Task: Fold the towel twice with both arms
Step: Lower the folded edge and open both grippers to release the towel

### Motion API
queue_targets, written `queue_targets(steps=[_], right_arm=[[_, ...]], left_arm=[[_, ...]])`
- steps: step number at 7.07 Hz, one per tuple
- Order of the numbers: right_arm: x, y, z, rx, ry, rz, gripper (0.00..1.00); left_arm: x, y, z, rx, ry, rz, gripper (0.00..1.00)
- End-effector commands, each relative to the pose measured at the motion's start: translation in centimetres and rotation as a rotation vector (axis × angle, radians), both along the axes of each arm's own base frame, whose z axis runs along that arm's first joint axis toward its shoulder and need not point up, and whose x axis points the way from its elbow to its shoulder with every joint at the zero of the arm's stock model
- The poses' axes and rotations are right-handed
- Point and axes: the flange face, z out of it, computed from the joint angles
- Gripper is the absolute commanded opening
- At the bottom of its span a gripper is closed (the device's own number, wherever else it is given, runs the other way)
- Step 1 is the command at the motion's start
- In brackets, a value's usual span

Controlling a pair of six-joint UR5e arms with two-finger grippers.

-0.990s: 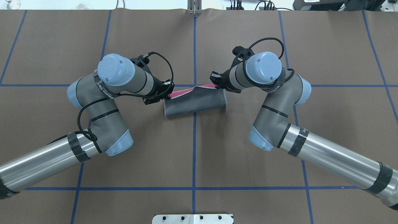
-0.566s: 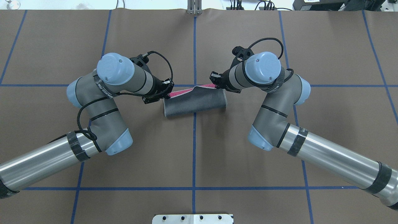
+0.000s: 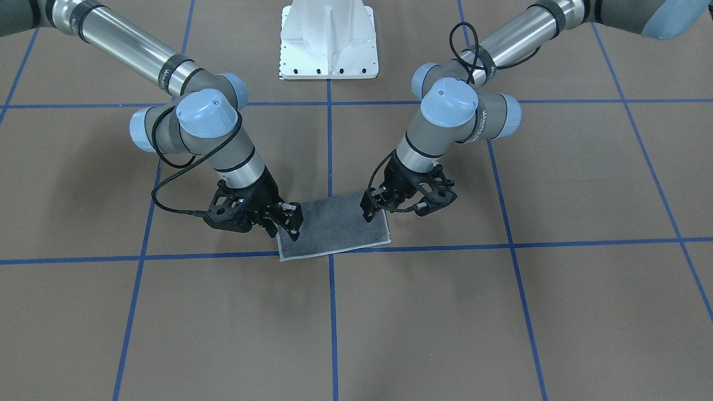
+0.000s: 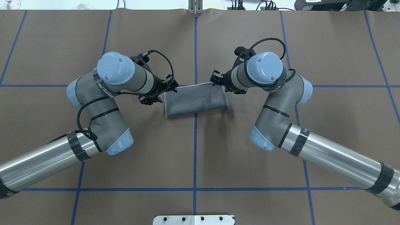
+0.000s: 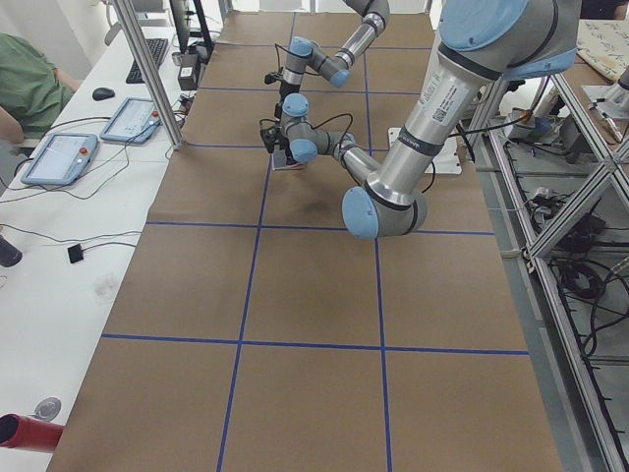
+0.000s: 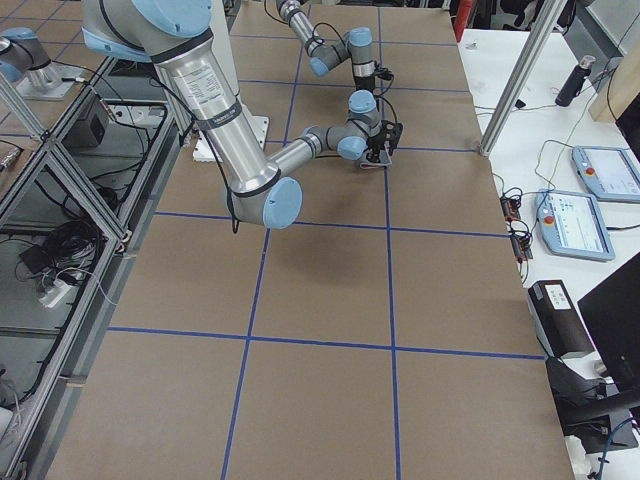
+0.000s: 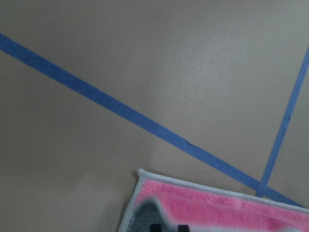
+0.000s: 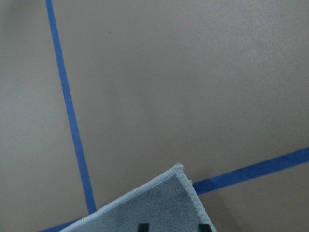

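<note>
Closest to you, the towel (image 3: 334, 225) lies folded flat on the worktop (image 3: 501, 312), grey side up, where two blue lines (image 3: 501, 245) cross. At one end the right tool (image 3: 285, 225) holds nothing, its jaws spread wide; at the other end the left tool (image 3: 372, 209) holds nothing either. Farther back stands the white base (image 3: 328, 39).

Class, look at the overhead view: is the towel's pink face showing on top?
No: in the overhead view the towel shows only its dark grey face with a light stitched border.
</note>
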Motion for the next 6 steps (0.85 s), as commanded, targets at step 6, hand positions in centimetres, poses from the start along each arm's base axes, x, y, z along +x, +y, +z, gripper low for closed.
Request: queue_targets(steps=[6], right_arm=[[-0.5,1.6,0.1,-0.140,0.056,-0.081,1.00]], left_arm=[[-5.4,-4.4,-1.4,-0.034,0.037,-0.007,1.00]])
